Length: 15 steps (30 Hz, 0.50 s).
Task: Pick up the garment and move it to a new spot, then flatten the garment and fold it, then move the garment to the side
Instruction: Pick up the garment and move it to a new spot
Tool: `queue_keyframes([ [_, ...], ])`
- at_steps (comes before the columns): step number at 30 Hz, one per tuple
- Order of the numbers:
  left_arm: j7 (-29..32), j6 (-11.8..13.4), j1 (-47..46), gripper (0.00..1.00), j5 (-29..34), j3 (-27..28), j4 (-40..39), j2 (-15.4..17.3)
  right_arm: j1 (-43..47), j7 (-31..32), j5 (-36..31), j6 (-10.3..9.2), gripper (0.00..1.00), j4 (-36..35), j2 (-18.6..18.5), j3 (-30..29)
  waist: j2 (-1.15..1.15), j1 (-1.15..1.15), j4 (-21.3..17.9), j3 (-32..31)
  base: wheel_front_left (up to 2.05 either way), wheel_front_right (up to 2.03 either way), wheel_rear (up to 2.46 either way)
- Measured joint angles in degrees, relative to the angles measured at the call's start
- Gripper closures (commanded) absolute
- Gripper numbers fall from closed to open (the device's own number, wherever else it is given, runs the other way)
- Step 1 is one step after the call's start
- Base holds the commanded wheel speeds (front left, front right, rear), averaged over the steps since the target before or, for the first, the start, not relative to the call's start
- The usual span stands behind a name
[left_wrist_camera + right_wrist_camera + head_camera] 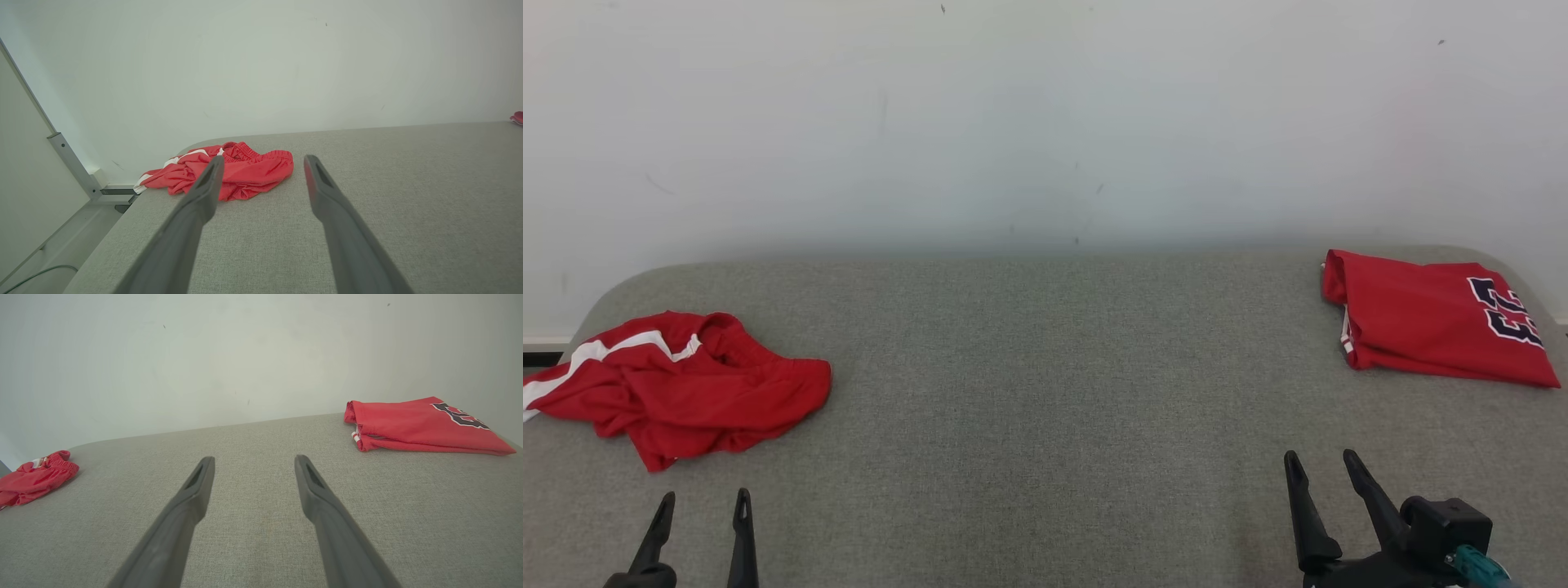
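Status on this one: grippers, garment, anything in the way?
Left gripper, right gripper: jaws open, empty. Crumpled red garment untouched, ahead of left gripper. Folded red jersey far right, clear of path.

A: What is behind the table (1045,367)?
B: A plain white wall (1045,122) with some small dark marks. The table has a grey fabric top and rounded corners.
A: And at the left?
B: A grey metal post (73,165), a pale floor (65,232) and a thin cable (53,266) on it.
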Motion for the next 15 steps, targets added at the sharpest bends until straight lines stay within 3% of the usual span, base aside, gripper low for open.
queue_keyframes([
  [15,0.48,0.49,-0.17,0.00,-1.18,0.01,0.04,0.58,-0.01,0.43,-0.10,0.00,0.00,0.23,0.37,-0.07,0.00,0.00,-0.13,-0.18,0.00,0.00,0.00],
])
